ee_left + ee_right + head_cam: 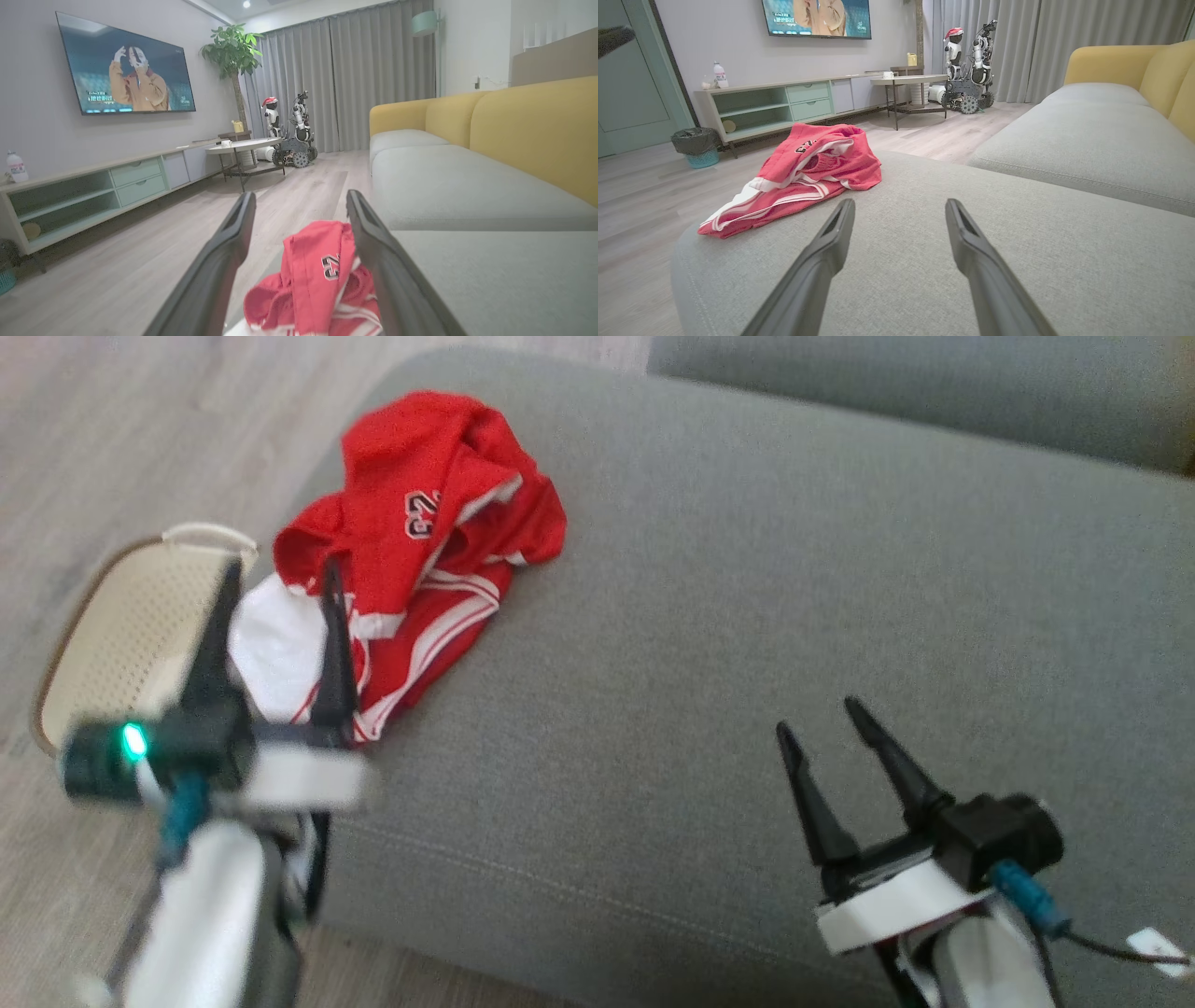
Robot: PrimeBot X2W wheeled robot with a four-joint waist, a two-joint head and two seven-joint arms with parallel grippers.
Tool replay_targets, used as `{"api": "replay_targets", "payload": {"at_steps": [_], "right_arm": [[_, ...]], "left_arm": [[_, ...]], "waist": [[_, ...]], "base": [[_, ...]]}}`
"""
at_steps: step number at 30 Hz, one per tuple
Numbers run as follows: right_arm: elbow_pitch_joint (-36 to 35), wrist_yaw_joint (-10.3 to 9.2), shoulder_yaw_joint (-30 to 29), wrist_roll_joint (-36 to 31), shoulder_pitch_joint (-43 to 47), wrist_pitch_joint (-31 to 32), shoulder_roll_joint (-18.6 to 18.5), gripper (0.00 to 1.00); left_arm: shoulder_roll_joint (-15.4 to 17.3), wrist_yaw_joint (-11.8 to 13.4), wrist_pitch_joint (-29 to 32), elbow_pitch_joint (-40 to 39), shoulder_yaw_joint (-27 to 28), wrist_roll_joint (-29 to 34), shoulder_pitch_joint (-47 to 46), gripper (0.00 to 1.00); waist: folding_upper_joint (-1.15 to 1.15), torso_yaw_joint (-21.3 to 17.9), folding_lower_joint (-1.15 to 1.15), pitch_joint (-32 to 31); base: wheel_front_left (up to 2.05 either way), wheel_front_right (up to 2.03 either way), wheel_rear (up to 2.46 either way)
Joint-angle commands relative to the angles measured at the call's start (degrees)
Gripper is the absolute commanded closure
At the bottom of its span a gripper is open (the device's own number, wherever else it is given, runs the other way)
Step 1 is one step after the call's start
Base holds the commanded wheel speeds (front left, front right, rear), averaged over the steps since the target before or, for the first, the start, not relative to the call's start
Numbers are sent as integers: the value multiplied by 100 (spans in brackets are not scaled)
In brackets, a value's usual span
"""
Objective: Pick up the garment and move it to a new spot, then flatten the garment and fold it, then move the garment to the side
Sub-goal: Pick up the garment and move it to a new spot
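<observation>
Nearest to me, the right tool (817,715) hovered over the bare grey sofa seat (747,616) with its two fingers spread apart and nothing between them. The left tool (280,569) was also spread wide. Its fingers were in the air well above the garment (392,457), and in the left wrist view the red cloth showed between them. They did not touch it.

The garment was a red sports piece with white stripes and a number. It lay crumpled in a heap at the left corner of the seat, close to the edge.

I judged it to be light, soft and limp, with no stiffness at all and perhaps a little slippery, but not fragile. It would sag and unfold when lifted. A raised fold on top of the heap, or the striped hem at the near end, seemed the best place to pinch. A deep bite would be needed so that a thin layer did not slip out.

Beyond the corner, on the floor, stood a cream perforated basket (121,616).

I counted one garment, two tools, one basket and two grey seat cushions.
</observation>
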Motion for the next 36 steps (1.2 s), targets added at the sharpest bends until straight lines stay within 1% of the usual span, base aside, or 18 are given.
{"api": "replay_targets", "payload": {"at_steps": [1, 4, 7, 11, 13, 15, 19, 22, 25, 28, 29, 32, 33, 34, 36], "right_arm": [[-230, 37, 107, -21, -319, -66, -105, 0], [-302, 37, 143, -43, -521, -66, -286, 0], [-416, 37, 184, -1, -706, -66, -452, 0], [-557, 37, 215, 30, -894, -66, -724, 0], [-611, 37, 176, 38, -960, -66, -829, 0], [-667, 37, 144, 54, -1006, -66, -905, 0], [-758, 37, 137, 82, -1086, -66, -1014, 0], [-804, 37, 135, 99, -1154, -66, -1054, 0], [-836, 37, 158, 107, -1231, -66, -1065, 0], [-886, 37, 170, 115, -1310, -66, -1058, 0], [-886, 37, 170, 115, -1310, -66, -1058, 0], [-917, 37, 151, 116, -1345, -66, -1050, 0], [-918, 37, 147, 116, -1354, -66, -1049, 0], [-913, 37, 142, 116, -1363, -66, -1046, 0], [-910, 37, 115, 117, -1373, -66, -1016, 0]], "left_arm": [[176, -118, -50, -15, 280, -68, -594, 0], [302, -396, -50, 523, 467, -264, -1405, 0], [365, -625, -38, 1459, 690, -583, -2215, 0], [404, -910, 312, 2635, 853, -985, -3317, 0], [457, -1004, 573, 3135, 844, -1052, -3761, 0], [540, -1042, 839, 3636, 817, -1056, -4145, 0], [643, -1009, 1205, 4475, 744, -1000, -4693, 0], [682, -1001, 1454, 5044, 657, -949, -4955, 0], [691, -1086, 1677, 5553, 510, -881, -5115, 0], [704, -1122, 1612, 5878, 417, -832, -5233, 0], [704, -1122, 1612, 5878, 417, -832, -5233, 0], [694, -1164, 1429, 6127, 276, -741, -5278, 0], [694, -1201, 1361, 6203, 223, -714, -5284, 59], [697, -1228, 1250, 6258, 190, -701, -5292, 100], [739, -1220, 949, 6333, 134, -653, -5297, 100]], "waist": [[0, -165, 0, 431], [0, -299, 0, 845], [0, -417, 0, 1210], [0, -523, 0, 1646], [0, -572, 0, 1827], [0, -614, 0, 1984], [0, -696, 0, 2231], [0, -753, 0, 2364], [0, -817, 0, 2461], [0, -873, 0, 2537], [0, -873, 0, 2537], [0, -901, 0, 2577], [0, -909, 0, 2581], [0, -917, 0, 2576], [0, -938, 0, 2527]], "base": [[0, 0, 0], [0, 0, 0], [0, 0, 0], [0, 0, 0], [0, 0, 0], [0, 0, 0], [0, 0, 0], [0, 0, 0], [0, 0, 0], [0, 0, 0], [0, 0, 0], [0, 0, 0], [0, 0, 0], [0, 0, 0], [0, 0, 0]]}}
